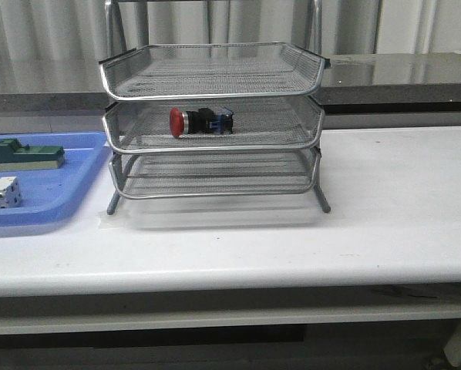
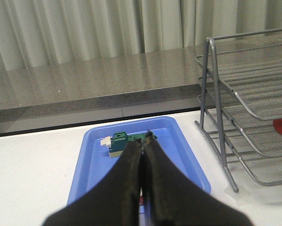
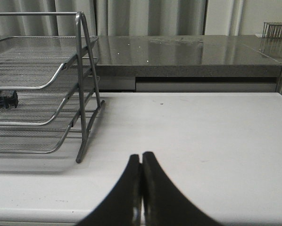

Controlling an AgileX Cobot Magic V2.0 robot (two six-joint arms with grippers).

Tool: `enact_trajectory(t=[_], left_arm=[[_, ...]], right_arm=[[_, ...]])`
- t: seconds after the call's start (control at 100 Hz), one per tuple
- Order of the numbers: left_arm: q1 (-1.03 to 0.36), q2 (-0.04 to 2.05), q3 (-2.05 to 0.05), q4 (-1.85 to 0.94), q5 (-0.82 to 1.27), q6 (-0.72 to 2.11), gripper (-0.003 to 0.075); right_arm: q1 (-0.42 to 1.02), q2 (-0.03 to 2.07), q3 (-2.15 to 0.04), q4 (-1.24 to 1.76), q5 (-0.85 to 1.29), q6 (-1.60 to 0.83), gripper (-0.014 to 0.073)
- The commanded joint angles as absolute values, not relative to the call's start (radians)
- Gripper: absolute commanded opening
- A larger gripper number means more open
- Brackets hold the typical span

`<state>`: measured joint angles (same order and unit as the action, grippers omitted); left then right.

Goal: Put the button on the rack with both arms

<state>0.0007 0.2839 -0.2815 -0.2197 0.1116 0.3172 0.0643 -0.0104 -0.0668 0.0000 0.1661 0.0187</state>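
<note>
You see the button (image 1: 200, 121) lying on its side in the middle tier of the rack (image 1: 212, 123), red cap toward the robot's left, slightly left of the tier's centre. The rack stands on the white table (image 1: 400, 208), just beside the blue tray (image 1: 57, 206). The tray holds a green block (image 1: 24, 155) and a white block (image 1: 2, 193). Left gripper (image 2: 143, 150): fingers pressed together, nothing between them, hanging above the tray. Right gripper (image 3: 141, 165): fingers together too, empty, over bare table to the rack's right.
</note>
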Motion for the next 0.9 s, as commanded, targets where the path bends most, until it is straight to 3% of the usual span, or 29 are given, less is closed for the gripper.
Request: enact_trajectory(t=[0.0, 0.89], left_arm=[[0.000, 0.290, -0.311, -0.232, 0.028, 0.309, -0.0021], [0.000, 0.290, -0.310, -0.232, 0.030, 0.309, -0.0021]], right_arm=[[0.056, -0.031, -0.064, -0.012, 0.028, 0.020, -0.0057], [0.056, -0.031, 0.009, -0.005, -0.010, 0.020, -0.0057]])
